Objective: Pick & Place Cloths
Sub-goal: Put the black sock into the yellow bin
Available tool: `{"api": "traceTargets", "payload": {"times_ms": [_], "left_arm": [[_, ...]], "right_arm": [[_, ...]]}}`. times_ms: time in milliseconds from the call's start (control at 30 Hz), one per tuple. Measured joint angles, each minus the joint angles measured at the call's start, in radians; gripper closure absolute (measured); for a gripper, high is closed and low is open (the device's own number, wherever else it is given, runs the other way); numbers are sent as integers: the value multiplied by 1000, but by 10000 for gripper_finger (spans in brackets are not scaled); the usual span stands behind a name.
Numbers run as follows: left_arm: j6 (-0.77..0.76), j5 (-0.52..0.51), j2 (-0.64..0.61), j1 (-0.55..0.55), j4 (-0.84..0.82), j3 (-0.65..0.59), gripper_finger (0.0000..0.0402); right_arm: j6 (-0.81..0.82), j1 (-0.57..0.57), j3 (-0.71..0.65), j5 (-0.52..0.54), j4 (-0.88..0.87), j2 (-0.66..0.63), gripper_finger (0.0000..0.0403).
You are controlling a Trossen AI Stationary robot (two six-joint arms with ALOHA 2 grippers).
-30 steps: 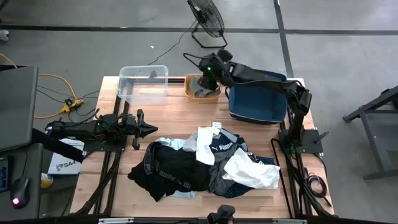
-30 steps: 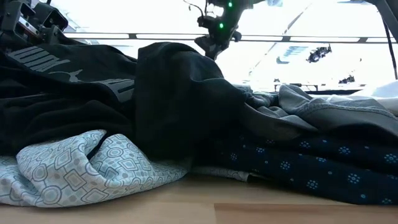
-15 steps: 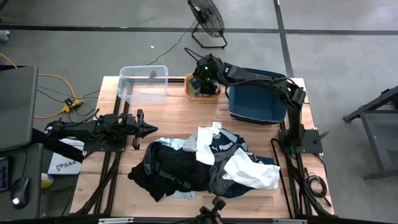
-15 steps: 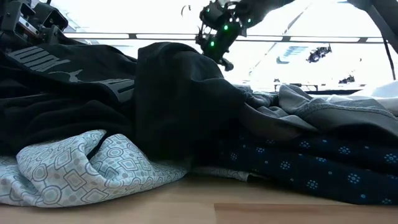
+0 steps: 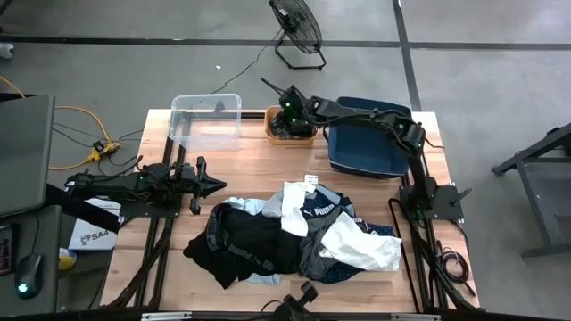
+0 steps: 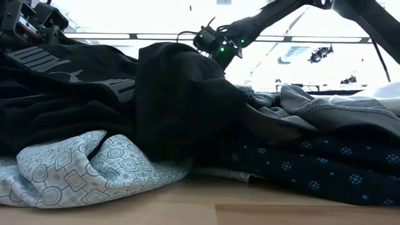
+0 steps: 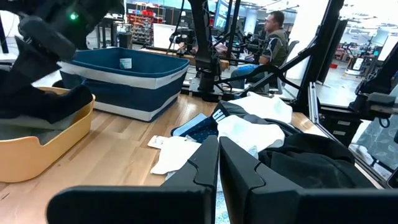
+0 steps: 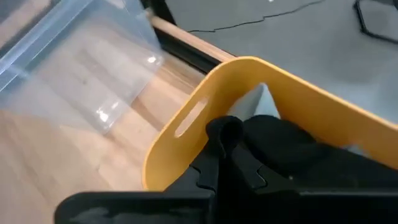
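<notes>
While the left arm lies low along the table's left side, its left gripper (image 5: 217, 185) points toward the heap of garments with its two fingers (image 7: 205, 163) pressed together and nothing between them. Behind it, at the far left of the wooden table (image 5: 259, 165), stands the clear bin (image 5: 206, 121), with only a small dark item showing near its back wall. Just beside that bin sits the orange bin (image 5: 291, 127), and here the right arm reaches across from its base on the right. The right gripper (image 8: 225, 144) is down inside the orange bin's rim (image 8: 249, 74), its fingers closed on a fold of the black cloth (image 8: 292, 152) that lies in that bin over something pale. Next comes the dark blue bin (image 5: 366, 147), just beside the orange one at the back right.

Nearer the front edge, between the two arms, the remaining cloths are piled together: a black garment with white lettering (image 5: 245, 241) on the left of the pile, a white piece (image 5: 294, 207) on top near the middle, a grey one (image 6: 325, 112) and a navy dotted one (image 6: 300, 165) to the right, and a light blue patterned one (image 6: 81, 165) touching the tabletop underneath. A person (image 7: 273, 40) sits in the room beyond the table.
</notes>
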Motion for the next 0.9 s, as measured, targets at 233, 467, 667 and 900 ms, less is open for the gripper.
{"api": "traceTargets", "payload": {"times_ms": [233, 467, 667, 900], "left_arm": [[0, 1, 0, 0, 0, 0, 389], [0, 1, 0, 0, 0, 0, 389], [0, 1, 0, 0, 0, 0, 389], [0, 1, 0, 0, 0, 0, 389]], "right_arm": [[84, -17, 2, 3, 0, 27, 399], [104, -27, 2, -66, -1, 62, 398], [101, -27, 2, -63, 13, 62, 366], [70, -26, 9, -96, 24, 61, 266]]}}
